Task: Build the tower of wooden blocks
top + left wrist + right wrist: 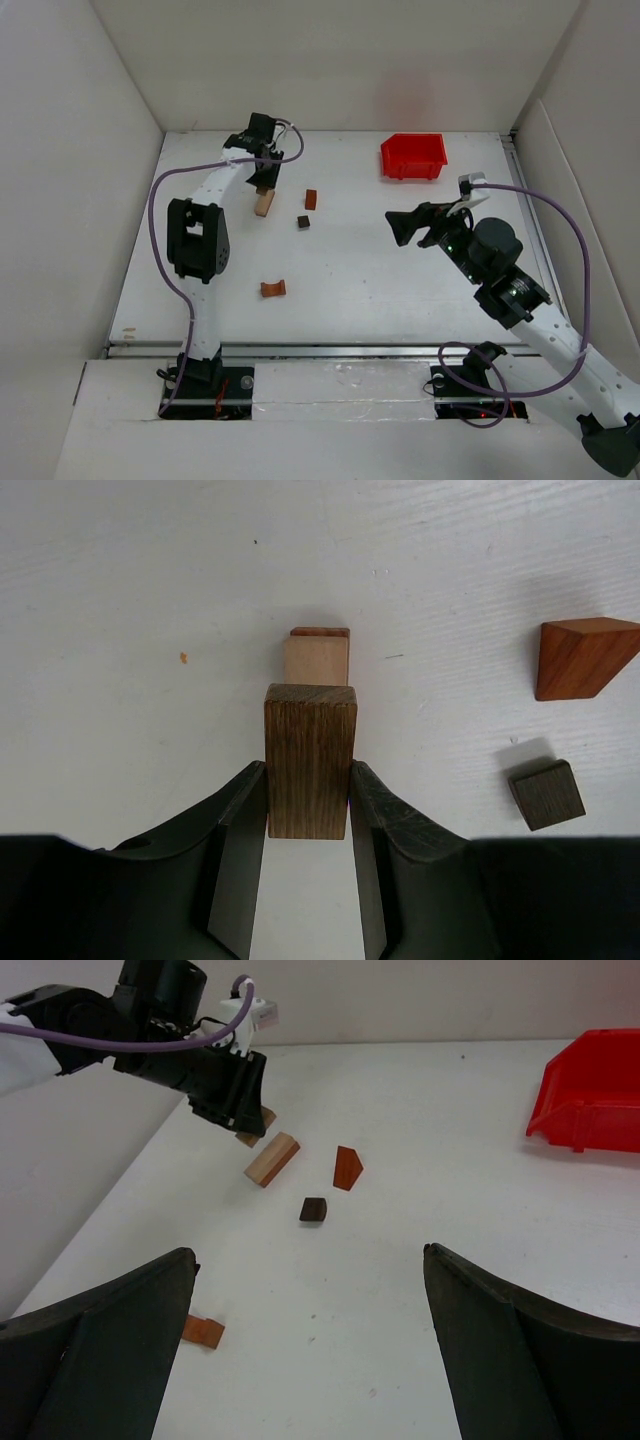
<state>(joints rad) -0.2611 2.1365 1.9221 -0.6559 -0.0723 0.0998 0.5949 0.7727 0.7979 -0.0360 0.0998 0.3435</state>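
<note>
At the far left of the table [400,300], the left arm [205,188] reaches over the blocks. Its jaws are clamped on a dark brown block [310,745] and press on its two long sides. The long axis of this block runs along the fingers, pointing away from the wrist. Directly beyond its far end lies the tan block [317,662], in one line with the jaws. So the coming move is, I think, a short one forward and down onto it, and this arm is clearly the nearer one. Whether the two blocks touch I cannot tell, because the held one covers the near end of the tan one.

Nearer to the arm bases lies an arch piece [273,289], alone. A little right of the tan block are a reddish-brown block [311,199] and a dark cube [303,222], near each other but apart. No tower stands yet, as I judge.

Further right, the right arm [495,255] hangs over the table with its jaws wide apart, holding nothing, well apart from every block. The red bin [413,157] sits at the far right.
</note>
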